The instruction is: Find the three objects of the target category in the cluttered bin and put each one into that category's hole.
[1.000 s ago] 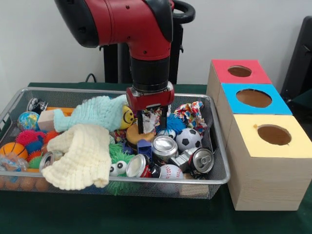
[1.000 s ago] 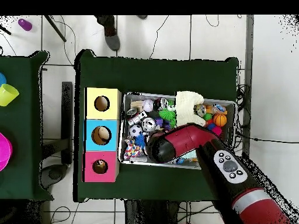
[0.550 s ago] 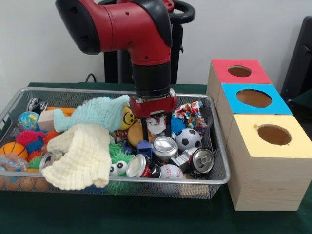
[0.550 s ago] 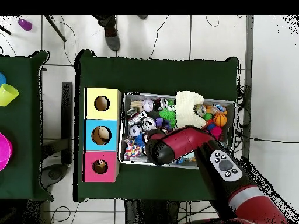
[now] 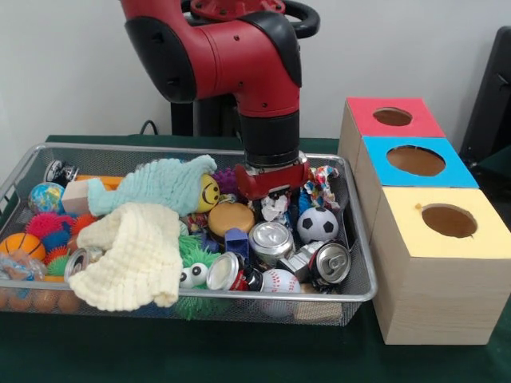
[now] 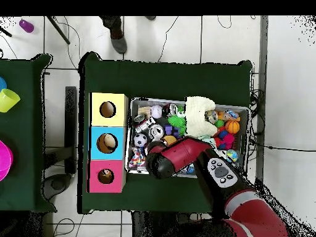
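Red arm (image 6: 185, 157) over cluttered bin (image 6: 241, 110), three-holed boxes (image 6: 107, 142) beside

No readable text or labels.

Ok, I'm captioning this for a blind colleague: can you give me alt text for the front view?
A red and black robot arm reaches down into a wire mesh bin crammed with crushed cans, balls and cloths on a green table. Its gripper is low among the clutter. Beside the bin stand three boxes with round holes: red, blue, yellow.
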You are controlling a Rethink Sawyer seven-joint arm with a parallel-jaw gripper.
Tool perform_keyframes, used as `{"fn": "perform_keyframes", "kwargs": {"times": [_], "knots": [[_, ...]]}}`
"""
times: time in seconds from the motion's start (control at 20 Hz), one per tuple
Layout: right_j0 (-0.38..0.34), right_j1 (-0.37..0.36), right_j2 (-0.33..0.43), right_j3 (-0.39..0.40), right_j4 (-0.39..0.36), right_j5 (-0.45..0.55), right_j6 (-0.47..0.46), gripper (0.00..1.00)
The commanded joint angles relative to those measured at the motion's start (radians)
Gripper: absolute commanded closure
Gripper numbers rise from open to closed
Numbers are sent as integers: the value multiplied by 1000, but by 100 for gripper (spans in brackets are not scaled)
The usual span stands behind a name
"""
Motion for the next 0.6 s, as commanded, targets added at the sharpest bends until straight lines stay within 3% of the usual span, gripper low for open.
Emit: {"fn": "perform_keyframes", "kwargs": {"times": [0.05,0.45,0.5,0.6], "knots": [[12,39,-82,41,-26,-3,73,0],[11,36,-96,51,-2,-39,97,0],[12,36,-99,53,2,-48,105,100],[41,26,-122,43,1,-34,110,100]]}}
